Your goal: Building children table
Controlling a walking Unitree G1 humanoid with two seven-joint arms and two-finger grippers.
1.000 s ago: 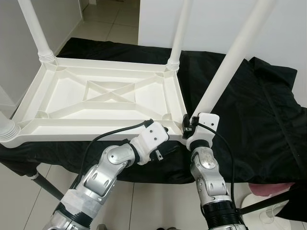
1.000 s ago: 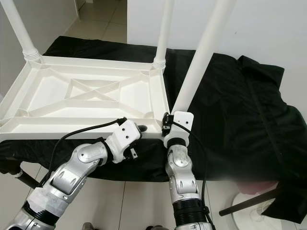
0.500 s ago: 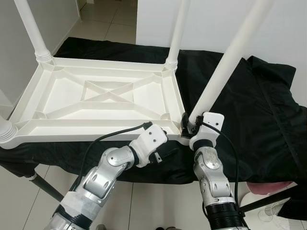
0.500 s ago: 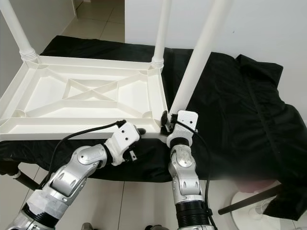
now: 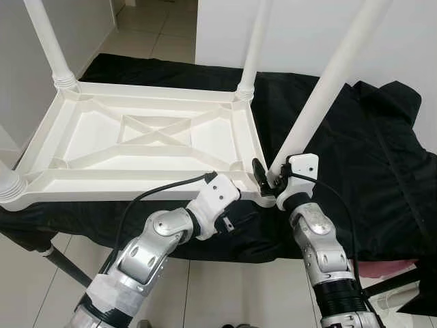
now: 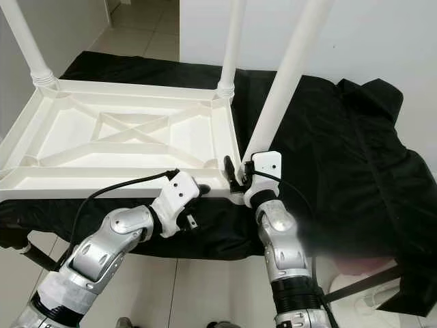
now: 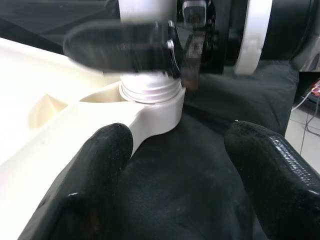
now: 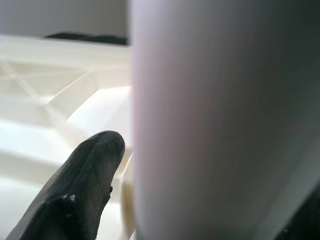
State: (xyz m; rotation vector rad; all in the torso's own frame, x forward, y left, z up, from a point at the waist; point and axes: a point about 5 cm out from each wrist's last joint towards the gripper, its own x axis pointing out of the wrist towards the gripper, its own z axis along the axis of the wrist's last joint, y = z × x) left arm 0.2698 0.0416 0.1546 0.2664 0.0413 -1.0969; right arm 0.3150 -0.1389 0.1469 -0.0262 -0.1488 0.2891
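Four white plastic legs rise from the upturned table top (image 5: 147, 140), a ribbed tray lying on black cloth (image 5: 355, 171). At its near right corner, the left gripper (image 7: 175, 165) hangs with fingers spread apart just under the rim, as the left wrist view shows. Beside it, the right gripper (image 5: 268, 179) stands open around the smooth round leg (image 5: 321, 102); its far finger is hidden.
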